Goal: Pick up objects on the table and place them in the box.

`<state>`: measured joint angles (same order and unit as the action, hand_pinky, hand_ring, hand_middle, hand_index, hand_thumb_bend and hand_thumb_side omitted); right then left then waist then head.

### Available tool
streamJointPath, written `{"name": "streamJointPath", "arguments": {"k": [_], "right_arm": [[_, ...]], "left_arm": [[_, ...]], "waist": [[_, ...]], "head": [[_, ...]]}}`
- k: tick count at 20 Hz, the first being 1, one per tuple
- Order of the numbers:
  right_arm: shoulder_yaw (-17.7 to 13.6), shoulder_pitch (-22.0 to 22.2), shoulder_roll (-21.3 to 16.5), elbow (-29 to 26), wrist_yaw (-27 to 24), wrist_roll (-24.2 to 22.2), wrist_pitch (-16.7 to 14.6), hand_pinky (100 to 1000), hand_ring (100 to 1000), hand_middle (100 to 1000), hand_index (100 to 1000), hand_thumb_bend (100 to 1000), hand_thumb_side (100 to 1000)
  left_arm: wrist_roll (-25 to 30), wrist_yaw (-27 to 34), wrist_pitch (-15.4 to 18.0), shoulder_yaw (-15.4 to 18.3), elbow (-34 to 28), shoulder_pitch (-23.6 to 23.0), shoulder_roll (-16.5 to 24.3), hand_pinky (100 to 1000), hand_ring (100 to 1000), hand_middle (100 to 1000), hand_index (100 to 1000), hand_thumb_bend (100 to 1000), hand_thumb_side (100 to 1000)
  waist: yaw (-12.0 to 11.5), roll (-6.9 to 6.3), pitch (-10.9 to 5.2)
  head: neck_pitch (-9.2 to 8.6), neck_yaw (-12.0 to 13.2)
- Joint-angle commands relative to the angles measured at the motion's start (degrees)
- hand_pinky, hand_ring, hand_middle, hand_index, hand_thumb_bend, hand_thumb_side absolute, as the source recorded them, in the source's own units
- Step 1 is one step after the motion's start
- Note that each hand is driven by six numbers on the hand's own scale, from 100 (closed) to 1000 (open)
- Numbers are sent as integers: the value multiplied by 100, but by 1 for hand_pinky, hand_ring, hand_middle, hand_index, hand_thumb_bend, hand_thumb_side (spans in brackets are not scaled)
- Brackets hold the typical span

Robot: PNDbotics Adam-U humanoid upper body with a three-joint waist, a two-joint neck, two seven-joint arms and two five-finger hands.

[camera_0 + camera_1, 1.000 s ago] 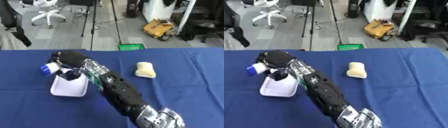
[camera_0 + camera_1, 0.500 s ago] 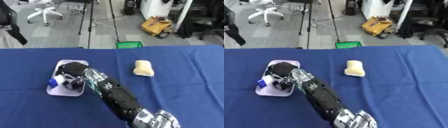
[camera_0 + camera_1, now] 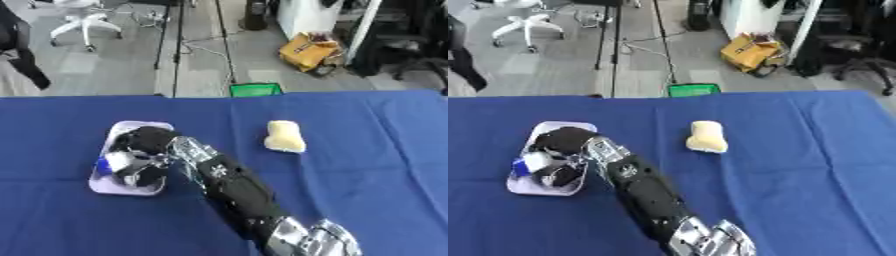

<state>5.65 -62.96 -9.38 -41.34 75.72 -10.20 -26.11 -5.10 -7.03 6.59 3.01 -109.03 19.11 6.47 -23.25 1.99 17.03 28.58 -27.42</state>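
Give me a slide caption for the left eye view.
Right hand lowers a white and blue object into the tray; a yellow sponge waits on the blue table.

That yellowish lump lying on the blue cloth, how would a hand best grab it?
Probably from above, fingers across its narrower middle. The yellowish lump lies flat and alone on the blue cloth, longer from side to side, with both long sides free.

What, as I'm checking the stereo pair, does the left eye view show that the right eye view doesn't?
Only the left eye: a wider strip of blue table left of the box. More fully in the right eye: the table's far right corner. Both: the right hand in the box, curled round a white and blue object, and a pale yellow piece lying apart.
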Motion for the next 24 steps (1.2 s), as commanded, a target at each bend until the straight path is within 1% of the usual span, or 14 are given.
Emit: {"name": "streamJointPath", "arguments": {"k": [1,6,7,8,9,12,13,15,18,19,20,21,23,24], "right_arm": [[-25,-252,-211,-280,-330,-352,-70,942,914,904,954,256,674],[43,-498,-488,-643,-798,-965,-166,949,920,903,944,273,688],[60,-524,-534,-718,-897,-1089,-182,948,919,903,947,250,701],[83,-538,-577,-802,-1002,-1201,-203,948,919,903,947,250,701],[104,-545,-610,-903,-1117,-1276,-225,927,899,886,940,181,694],[222,-492,-726,-1321,-1560,-1268,-310,925,897,884,939,178,691],[259,-482,-754,-1462,-1684,-1239,-334,909,881,873,931,149,642],[382,-382,-872,-1956,-2048,-986,-423,891,863,861,926,150,611],[513,-184,-1045,-2550,-2645,-654,-349,867,840,848,921,173,564],[539,-132,-1089,-2682,-2808,-593,-296,849,825,839,919,167,534],[512,5,-1169,-2893,-3108,-424,-199,828,810,831,923,164,505],[522,122,-1251,-3096,-3392,-297,-82,824,806,828,923,161,502],[554,274,-1366,-3403,-3794,-192,154,808,794,821,923,150,490],[462,469,-1464,-3585,-4020,-52,319,797,786,815,922,146,488]], "left_arm": [[6,-5,16,18,-96,53,96,696,650,765,896,508,914],[-14,-38,14,37,-96,21,147,696,650,765,896,512,912],[-17,-45,14,39,-97,16,155,696,651,765,896,512,911],[-20,-53,14,42,-99,11,163,696,651,765,896,512,911],[-24,-59,13,46,-100,6,169,696,652,764,895,514,911],[-49,-79,9,67,-103,-21,195,696,652,764,895,514,911],[-57,-84,7,74,-103,-31,200,695,652,764,895,514,911],[-89,-103,5,109,-106,-67,224,695,652,764,895,516,911],[-152,-133,-2,166,-108,-135,255,694,651,764,896,516,912],[-168,-141,-5,179,-105,-154,261,693,651,764,896,516,913],[-194,-156,-12,209,-95,-203,282,693,651,765,896,515,913],[-215,-169,-15,229,-89,-237,300,693,651,765,896,515,913],[-242,-187,-17,247,-82,-274,320,693,651,764,896,515,911],[-263,-200,-24,271,-74,-310,341,693,651,764,897,516,911]], "waist": [[10,78,-172],[118,156,-287],[151,169,-310],[187,178,-330],[224,184,-346],[353,192,-381],[416,193,-392],[629,203,-416],[922,221,-432],[994,222,-434],[1189,211,-450],[1309,205,-463],[1440,198,-481],[1610,182,-506]], "head": [[-47,26],[35,86],[47,98],[57,112],[65,127],[87,190],[94,222],[125,337],[169,524],[183,575],[228,722],[257,810],[295,905],[354,1009]]}}
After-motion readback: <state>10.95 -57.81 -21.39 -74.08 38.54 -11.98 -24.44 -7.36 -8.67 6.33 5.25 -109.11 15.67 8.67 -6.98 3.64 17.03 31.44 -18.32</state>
